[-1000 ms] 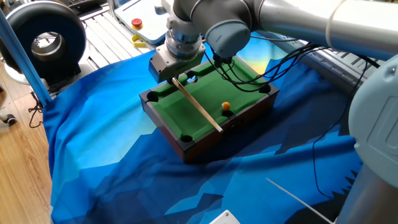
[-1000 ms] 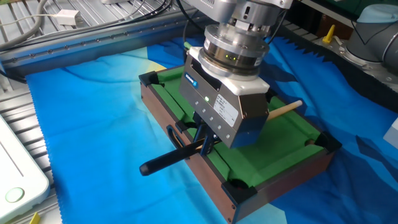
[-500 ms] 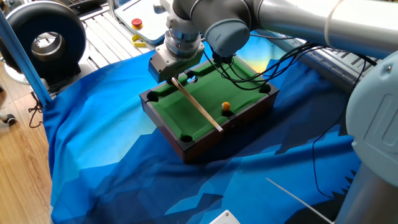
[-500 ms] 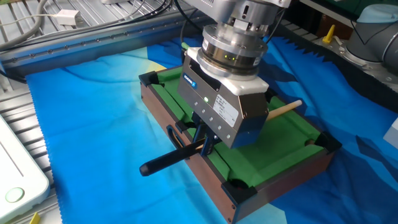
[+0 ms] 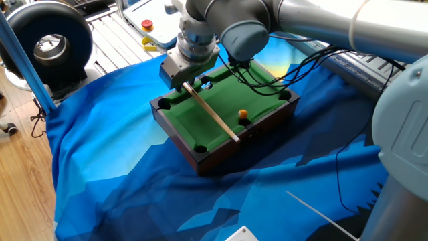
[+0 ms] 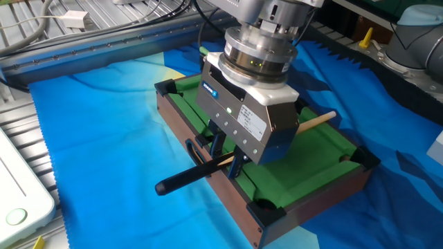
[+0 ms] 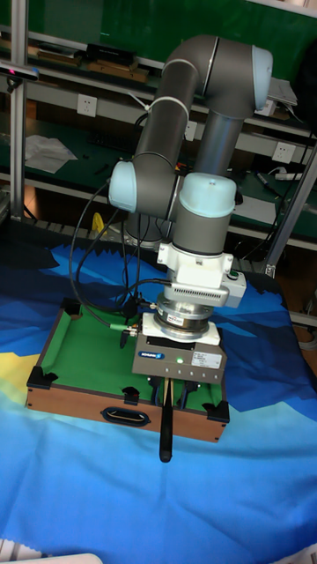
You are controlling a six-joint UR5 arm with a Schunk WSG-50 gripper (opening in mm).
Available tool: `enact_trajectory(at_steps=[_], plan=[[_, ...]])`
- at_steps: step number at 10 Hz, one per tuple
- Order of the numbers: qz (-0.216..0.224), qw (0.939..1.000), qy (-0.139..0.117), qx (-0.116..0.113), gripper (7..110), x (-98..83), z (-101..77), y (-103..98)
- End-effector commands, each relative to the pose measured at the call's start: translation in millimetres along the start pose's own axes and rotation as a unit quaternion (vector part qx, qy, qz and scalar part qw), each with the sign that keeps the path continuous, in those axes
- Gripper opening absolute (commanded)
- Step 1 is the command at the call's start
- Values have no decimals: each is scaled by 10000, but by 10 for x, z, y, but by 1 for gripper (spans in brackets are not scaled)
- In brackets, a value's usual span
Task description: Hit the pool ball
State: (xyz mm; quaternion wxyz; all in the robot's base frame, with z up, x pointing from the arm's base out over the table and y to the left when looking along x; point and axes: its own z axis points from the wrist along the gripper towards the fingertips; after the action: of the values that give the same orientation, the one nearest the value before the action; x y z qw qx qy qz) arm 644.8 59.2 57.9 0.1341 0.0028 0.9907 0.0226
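Note:
The mini pool table [image 5: 179,137] has green felt and brown walls, and stands on a blue cloth. The pool ball [image 5: 243,114], small and orange, rests near the side pocket of the right-hand long wall; it is hidden in the other views. A wooden cue [image 5: 214,114] with a black handle [image 6: 181,180] lies across the felt, its handle sticking out over the wall. My gripper [image 6: 227,160] hangs over that wall, open, with its fingers [image 6: 214,144] spread on either side of the cue. It also shows from the front [image 7: 165,385] and above [image 5: 189,84].
A red round button [image 5: 147,25] sits on the metal bench behind the table. A black ring-shaped device [image 5: 50,43] stands at the far left. Black cables [image 5: 267,77] trail over the felt's far end. A white box [image 6: 17,200] lies beside the cloth.
The gripper's fingers have spread apart around the cue, and its body has shifted slightly. The cue and the ball lie where they were.

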Motion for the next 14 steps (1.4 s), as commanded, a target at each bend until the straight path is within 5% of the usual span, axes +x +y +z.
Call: enact_trajectory(at_steps=[1, 3, 4, 14], plan=[[-124, 9999, -2, -96, 66, -24, -18, 18], [-203, 9998, 21, -89, 66, -42, -58, -4], [-225, 9997, 67, -68, 88, -49, -97, -33], [-369, 9973, 637, -15, 88, -190, -633, -139]])
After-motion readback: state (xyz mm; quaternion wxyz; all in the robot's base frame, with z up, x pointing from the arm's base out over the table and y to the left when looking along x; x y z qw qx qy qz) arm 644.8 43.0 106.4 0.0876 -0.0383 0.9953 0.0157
